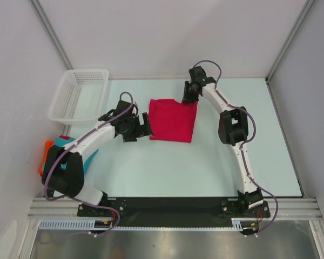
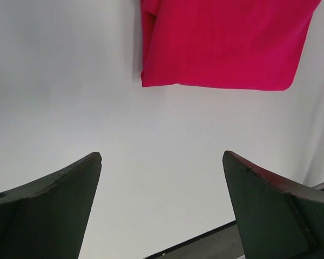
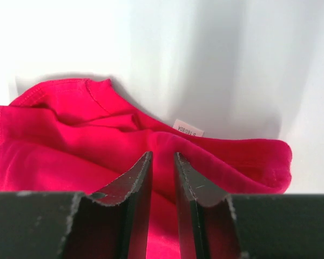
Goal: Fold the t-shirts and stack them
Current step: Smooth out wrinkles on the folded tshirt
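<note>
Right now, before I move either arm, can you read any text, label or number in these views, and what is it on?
"S160/80A", as best it reads, small and upside down: on the white tag at the neck of the crimson t-shirt, right wrist view.
Top and left wrist views: no readable text.

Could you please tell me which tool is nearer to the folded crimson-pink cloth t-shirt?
Right. The right tool sits on the folded crimson-pink cloth t-shirt at its far edge, cloth between its fingers; the left tool hangs open beside its left edge, apart.
</note>
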